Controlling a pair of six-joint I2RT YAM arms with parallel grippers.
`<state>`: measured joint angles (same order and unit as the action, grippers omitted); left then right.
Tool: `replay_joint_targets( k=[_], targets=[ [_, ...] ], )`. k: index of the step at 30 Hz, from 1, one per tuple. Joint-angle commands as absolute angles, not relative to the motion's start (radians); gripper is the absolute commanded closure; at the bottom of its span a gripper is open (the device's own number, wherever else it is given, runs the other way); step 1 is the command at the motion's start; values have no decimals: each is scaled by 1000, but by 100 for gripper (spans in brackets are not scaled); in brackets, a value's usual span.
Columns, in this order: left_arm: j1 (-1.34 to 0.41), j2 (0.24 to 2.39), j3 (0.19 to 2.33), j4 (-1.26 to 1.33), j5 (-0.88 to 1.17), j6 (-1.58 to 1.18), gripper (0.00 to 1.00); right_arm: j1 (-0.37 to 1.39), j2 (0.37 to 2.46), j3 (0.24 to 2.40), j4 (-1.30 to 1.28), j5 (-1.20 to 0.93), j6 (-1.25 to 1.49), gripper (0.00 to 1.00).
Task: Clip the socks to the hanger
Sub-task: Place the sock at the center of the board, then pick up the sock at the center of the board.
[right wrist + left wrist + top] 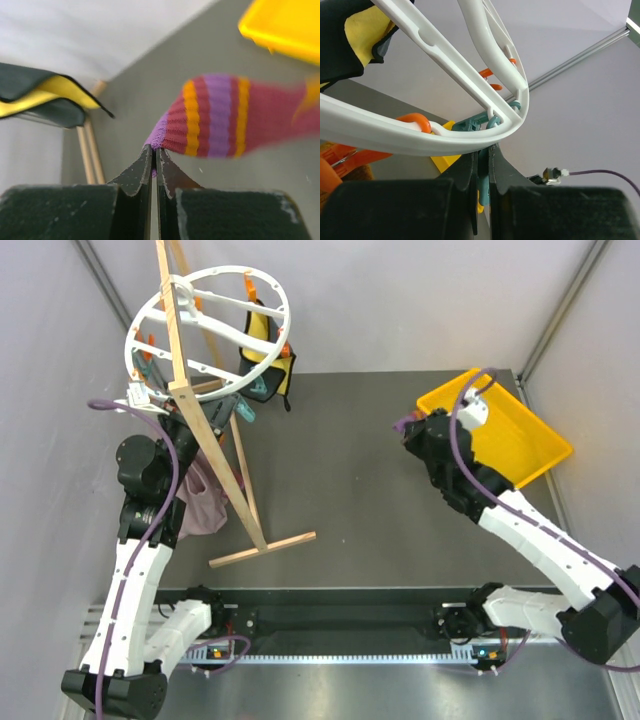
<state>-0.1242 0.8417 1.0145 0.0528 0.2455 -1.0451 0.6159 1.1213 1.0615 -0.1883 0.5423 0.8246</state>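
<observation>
At the left edge of the bench (340, 470) we see the left gripper (481, 150) raised to the rim of the white wheel-shaped hanger (460, 142). Its jaws are drawn in to a narrow slit and pinch a teal clip (483, 187) that hangs from the rim by teal links. Just left of that, an orange clip (414, 120) hooks onto the same rim.

The hanger hangs tilted from a light wooden stand (215, 445) over the bench's back left corner. The stand's foot lies near the front left. A pale mauve cloth (205, 502) droops beside the stand, close against the left arm. A yellow-and-black garment (265, 360) hangs from the hanger's far side, at the bench's back edge.

Toward the back right, well apart from the hanger, the right gripper (154, 147) has its jaws pressed together on the purple cuff of a sock (215, 120). The sock is striped maroon, orange and purple, and it stretches away from the fingertips, blurred in the wrist view. We cannot tell whether it touches the bench. It sits just beside the left corner of a yellow tray (510, 430), which fills the bench's back right corner and juts past the right edge.
</observation>
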Motion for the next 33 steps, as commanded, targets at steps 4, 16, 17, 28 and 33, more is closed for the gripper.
replay_joint_targets(
  k=[4,16,17,28,33],
  targets=[
    [-127,833,1005,80,282,-1035,100,716,1233,855,-139,631,1175,98],
    [-129,821,1014,51,275,-1016,100,770,1592,1098,-114,266,620,31],
    [-127,819,1012,49,273,-1015,100,767,1612,1130,-158,268,567,32],
    [-127,819,1005,54,275,-1023,100,640,1836,1322,-505,222,189,40],
    [-127,825,1005,54,276,-1026,100,630,1871,1304,-493,193,152,34]
  ],
)
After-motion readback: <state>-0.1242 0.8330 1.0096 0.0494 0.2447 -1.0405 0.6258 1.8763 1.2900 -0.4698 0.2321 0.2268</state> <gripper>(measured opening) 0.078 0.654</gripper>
